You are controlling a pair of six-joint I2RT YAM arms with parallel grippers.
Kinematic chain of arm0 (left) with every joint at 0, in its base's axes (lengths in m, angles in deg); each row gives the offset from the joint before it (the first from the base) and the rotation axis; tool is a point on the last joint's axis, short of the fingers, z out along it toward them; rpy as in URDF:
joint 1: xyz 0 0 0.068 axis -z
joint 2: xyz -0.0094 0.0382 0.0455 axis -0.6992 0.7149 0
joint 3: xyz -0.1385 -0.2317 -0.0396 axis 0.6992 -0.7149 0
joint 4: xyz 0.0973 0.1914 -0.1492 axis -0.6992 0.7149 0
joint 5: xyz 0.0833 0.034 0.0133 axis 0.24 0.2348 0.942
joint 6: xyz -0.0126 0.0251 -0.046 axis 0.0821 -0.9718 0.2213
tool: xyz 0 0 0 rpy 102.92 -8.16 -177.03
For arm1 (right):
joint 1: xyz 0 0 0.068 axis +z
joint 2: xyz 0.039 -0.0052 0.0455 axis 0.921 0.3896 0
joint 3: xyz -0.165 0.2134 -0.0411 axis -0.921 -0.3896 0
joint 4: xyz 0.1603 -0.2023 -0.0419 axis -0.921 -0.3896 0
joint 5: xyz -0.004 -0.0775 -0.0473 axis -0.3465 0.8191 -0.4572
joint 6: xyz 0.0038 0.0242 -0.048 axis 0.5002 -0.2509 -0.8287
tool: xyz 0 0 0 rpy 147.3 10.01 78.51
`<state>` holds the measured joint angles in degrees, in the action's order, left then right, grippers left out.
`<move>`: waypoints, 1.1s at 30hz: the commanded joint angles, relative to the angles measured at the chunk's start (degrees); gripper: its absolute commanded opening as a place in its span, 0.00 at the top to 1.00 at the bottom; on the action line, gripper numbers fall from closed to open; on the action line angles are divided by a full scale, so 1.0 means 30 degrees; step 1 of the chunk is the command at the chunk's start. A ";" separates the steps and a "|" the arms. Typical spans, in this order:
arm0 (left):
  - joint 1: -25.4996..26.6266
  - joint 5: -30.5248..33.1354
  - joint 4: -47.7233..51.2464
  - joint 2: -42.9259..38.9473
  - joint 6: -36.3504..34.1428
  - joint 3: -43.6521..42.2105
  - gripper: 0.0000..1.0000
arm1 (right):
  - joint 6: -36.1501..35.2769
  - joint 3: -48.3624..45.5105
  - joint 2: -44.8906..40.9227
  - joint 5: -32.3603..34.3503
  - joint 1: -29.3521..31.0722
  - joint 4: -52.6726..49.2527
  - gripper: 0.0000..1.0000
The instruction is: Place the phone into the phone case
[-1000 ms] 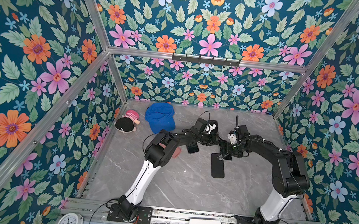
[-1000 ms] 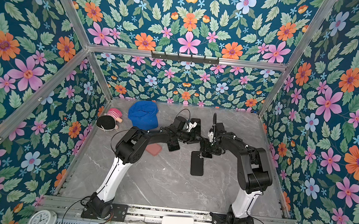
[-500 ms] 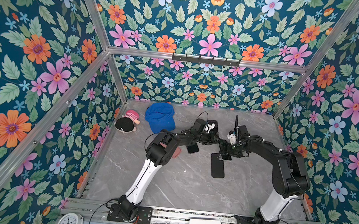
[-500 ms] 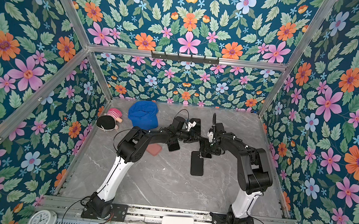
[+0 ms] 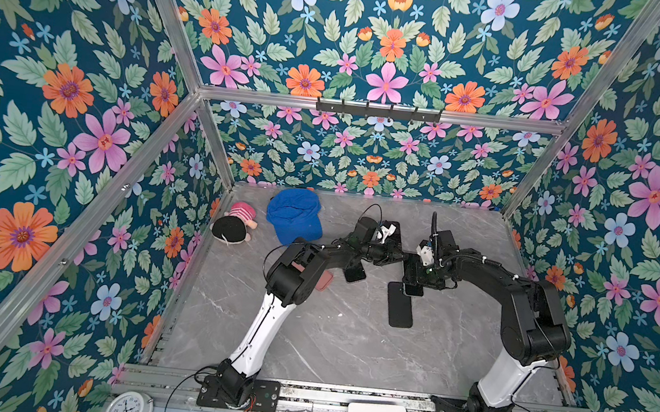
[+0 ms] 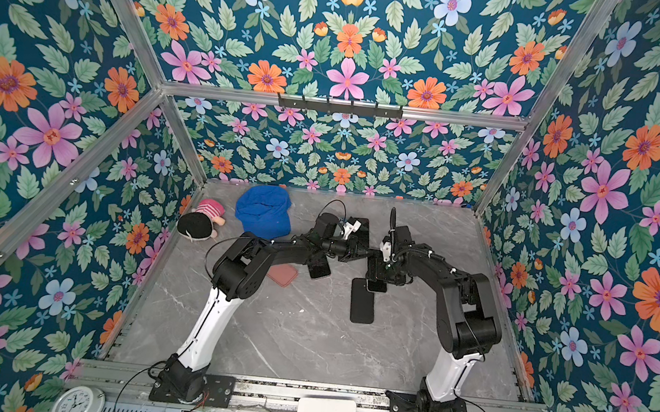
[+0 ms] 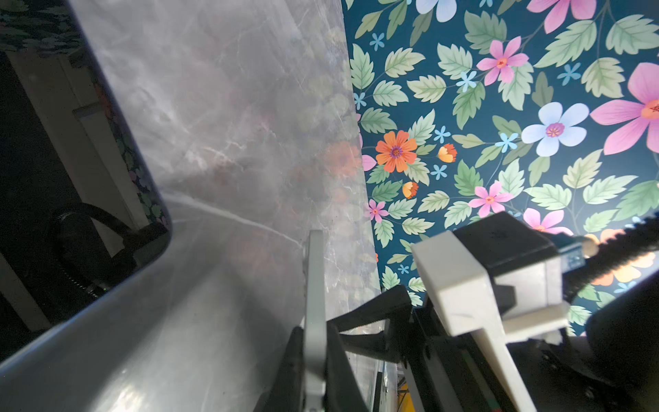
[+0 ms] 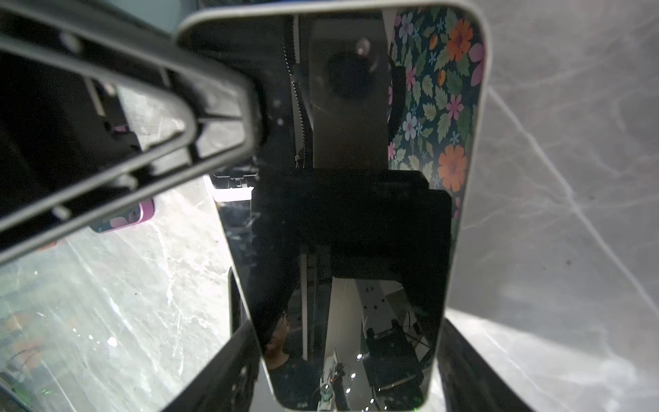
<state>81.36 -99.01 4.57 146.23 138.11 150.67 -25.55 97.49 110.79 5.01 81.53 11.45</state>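
The phone (image 8: 356,214), a glossy dark screen in a silver rim, hangs just above the table in my right gripper (image 8: 347,339), which is shut across its width. My left gripper (image 7: 313,331) is shut on the phone's thin grey edge (image 7: 314,271) at the far end; its black finger (image 8: 160,117) crosses that corner. In both top views the two grippers (image 5: 402,258) (image 5: 417,274) meet mid-table. A flat matte black rectangle (image 5: 400,304) (image 6: 363,302), apparently the phone case, lies on the table, its far end under the phone.
A second dark glossy phone (image 5: 354,272) lies left of the grippers, beside a salmon flat piece (image 5: 325,280) half under the left arm. A blue cap (image 5: 294,216) and a plush doll (image 5: 234,226) sit at the back left. Floral walls enclose the table.
The left gripper's jaws have closed onto the phone's edge. Both arms and the phone have stayed almost where they were.
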 commanded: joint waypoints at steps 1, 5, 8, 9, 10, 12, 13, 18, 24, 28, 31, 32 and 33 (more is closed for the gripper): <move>0.0032 0.0003 -0.0724 -0.0393 0.0016 -0.0407 0.94 | -0.0327 0.0097 -0.0519 0.0462 -0.0044 -0.0204 0.31; 0.0011 0.0089 -0.1203 -0.0893 0.0289 -0.0890 0.96 | -0.0351 0.0038 -0.1415 0.0674 -0.0040 -0.0760 0.23; -0.0036 0.0213 -0.1916 -0.1237 0.0750 -0.1345 0.98 | -0.0128 -0.0113 -0.2658 0.0538 -0.0044 -0.1271 0.19; -0.0058 0.0264 -0.2186 -0.1309 0.0935 -0.1490 0.98 | 0.0011 -0.0210 -0.3131 0.0434 -0.0044 -0.1382 0.18; -0.0104 0.0331 -0.2460 -0.1346 0.1102 -0.1609 0.99 | 0.0195 -0.0345 -0.3589 0.0267 -0.0043 -0.1459 0.17; -0.0146 0.0468 -0.2772 -0.1409 0.1477 -0.1733 1.00 | 0.0540 -0.0594 -0.4309 0.0068 -0.0029 -0.1583 0.15; -0.0148 0.0471 -0.3281 -0.1450 0.1823 -0.1859 1.00 | 0.0777 -0.0670 -0.4632 -0.0036 -0.0040 -0.1686 0.15; -0.0161 0.0652 -0.5231 -0.2069 0.3414 -0.2201 1.00 | 0.3311 -0.1721 -0.6572 -0.1429 -0.0066 -0.1035 0.16; -0.0513 0.1819 -0.8028 -0.3113 0.5520 -0.3423 1.00 | 0.8407 -0.4914 -1.0272 -0.4294 -0.1328 0.3367 0.16; -0.0786 0.2610 -1.0381 -0.3320 0.7438 -0.4309 1.00 | 1.1695 -0.7167 -1.2235 -0.5339 -0.1996 0.7201 0.16; -0.0909 0.3050 -1.1734 -0.3357 0.8572 -0.4775 1.00 | 1.4361 -0.8992 -1.2975 -0.5914 -0.2287 1.1038 0.16; -0.0906 0.3190 -1.2081 -0.3385 0.8833 -0.4914 1.00 | 1.5327 -0.9698 -1.3022 -0.6147 -0.2378 1.2636 0.16; -0.0907 0.3307 -1.2329 -0.3441 0.9040 -0.5038 1.00 | 1.6289 -1.0332 -1.2954 -0.6404 -0.2479 1.4352 0.17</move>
<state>78.60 -90.49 -23.69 136.94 160.58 136.05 11.08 69.64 72.10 -10.86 74.60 37.57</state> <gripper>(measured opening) 0.117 0.834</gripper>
